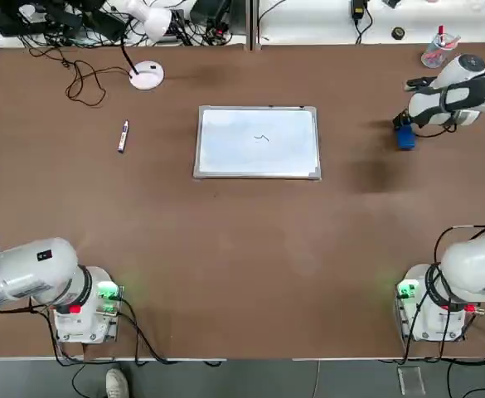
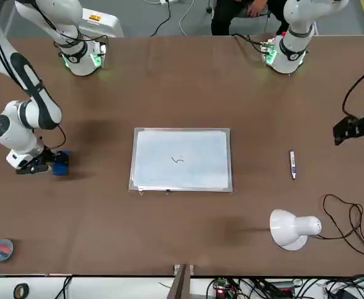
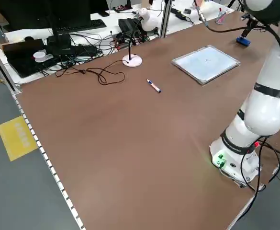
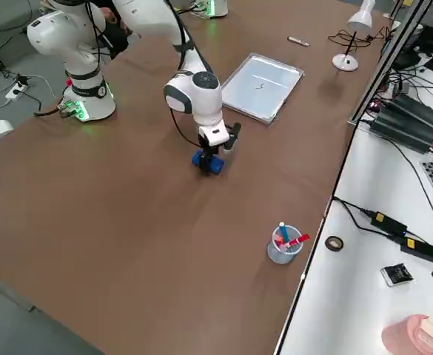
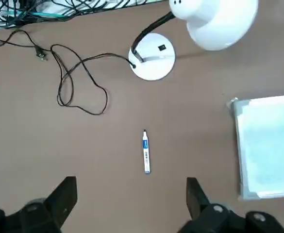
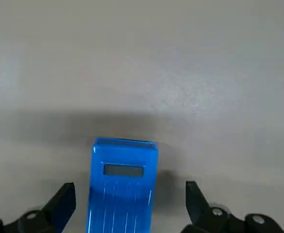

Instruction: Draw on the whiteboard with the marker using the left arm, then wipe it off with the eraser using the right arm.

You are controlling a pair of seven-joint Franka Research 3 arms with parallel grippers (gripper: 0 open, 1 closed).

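The whiteboard [image 1: 259,141] lies flat mid-table with a small dark squiggle on it. The marker [image 1: 123,136] lies on the table to its left, also visible as the marker [image 5: 146,152] ahead of my left gripper [image 5: 130,200]. That gripper [image 2: 345,131] hovers open and empty above the table, farther left than the marker. The blue eraser [image 1: 404,136] rests on the table right of the board. My right gripper [image 6: 129,204] is open and low over the eraser [image 6: 124,182], one finger on each side with a gap between finger and block.
A white desk lamp [image 1: 147,76] with a looping black cable [image 1: 83,83] stands behind the marker. A clear cup [image 1: 435,51] with red items sits at the far right corner. A person's shoe [image 1: 118,383] shows below the near table edge.
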